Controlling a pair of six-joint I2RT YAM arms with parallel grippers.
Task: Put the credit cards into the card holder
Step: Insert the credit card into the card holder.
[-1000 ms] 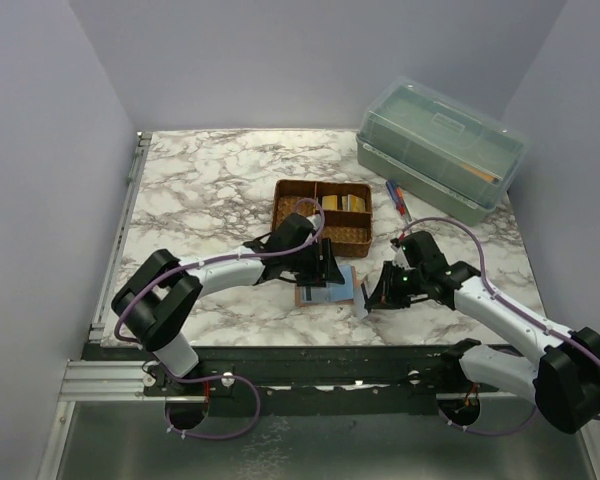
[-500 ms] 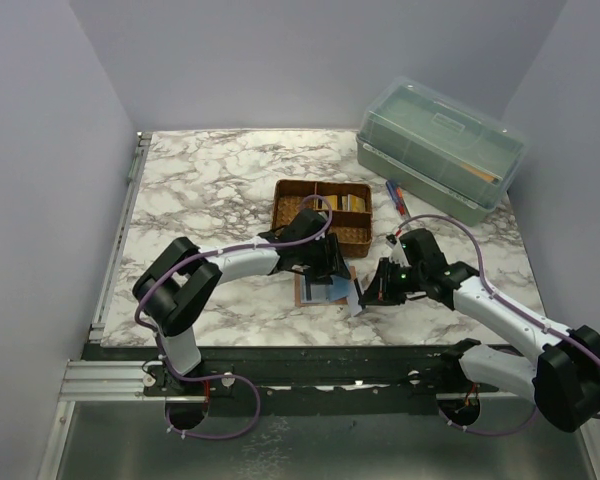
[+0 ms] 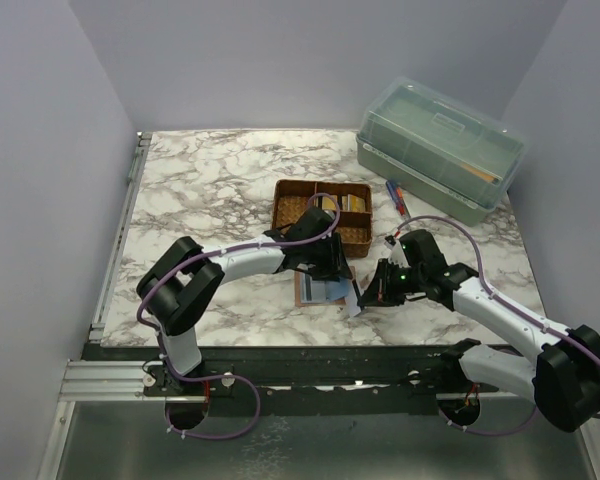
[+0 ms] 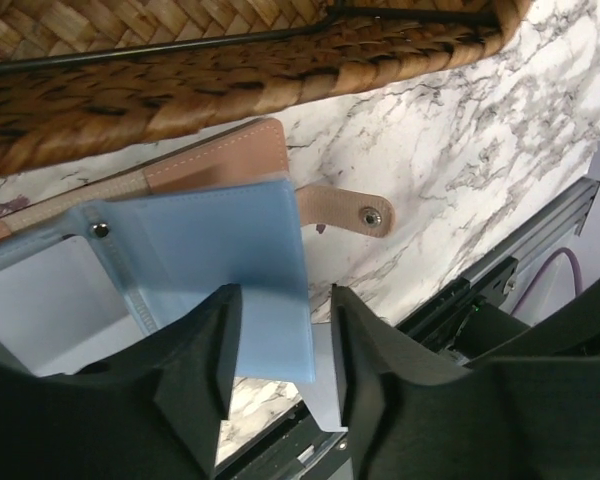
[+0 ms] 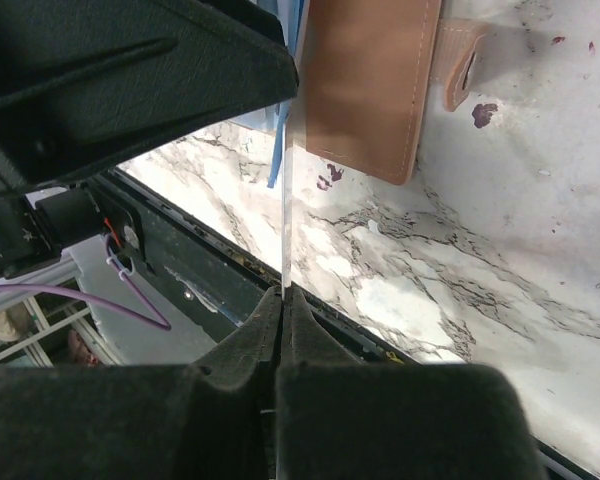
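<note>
Tan stitched card holder [image 4: 220, 160] lies open; right end effector [image 5: 282, 292] pinches thin card [image 5: 283, 180]; left end effector [image 4: 285, 310] half-open.

Plain pale lavender-grey walls close the scene in on three sides, a back wall [image 3: 310, 60], a left wall [image 3: 40, 200] and a right wall [image 3: 580, 110], lit evenly by soft light with only faint shadows. Between them lies a tabletop [image 3: 200, 180] patterned as white marble with dark grey veins, a metal rail [image 3: 123, 235] running along its left edge. A black frame bar [image 3: 320, 362] lines its near edge, with a dull grey metal sheet [image 3: 330, 450] below.
</note>
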